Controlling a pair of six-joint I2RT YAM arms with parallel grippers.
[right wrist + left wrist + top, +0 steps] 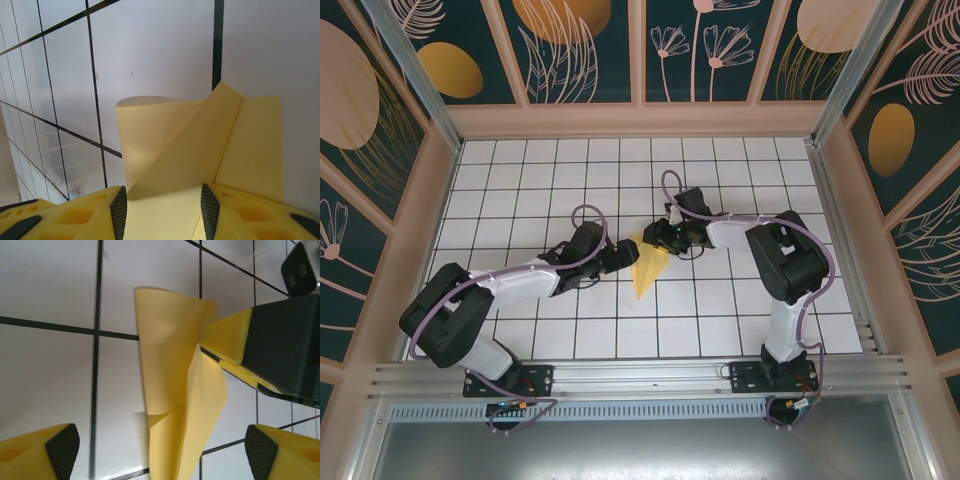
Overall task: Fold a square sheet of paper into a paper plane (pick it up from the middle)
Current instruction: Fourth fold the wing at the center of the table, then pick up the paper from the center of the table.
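Item: square sheet of paper [648,268], creased pointed. I judged it light, limp, tearable; best held at the middle fold. Left gripper [161,444] stood wide; right gripper [164,210] narrow, astride a flap.

One folded square sheet of paper [648,268] and two grippers, the left gripper [623,256] and the right gripper [657,238].

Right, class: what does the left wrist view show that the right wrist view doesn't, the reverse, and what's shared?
Left wrist: the left end effector spread wide either side of the yellow paper, and the right end effector meeting its edge side-on. Right wrist: the gap between the right end effector's tips, paper lying across it. Shared: the creased paper on white tiles.
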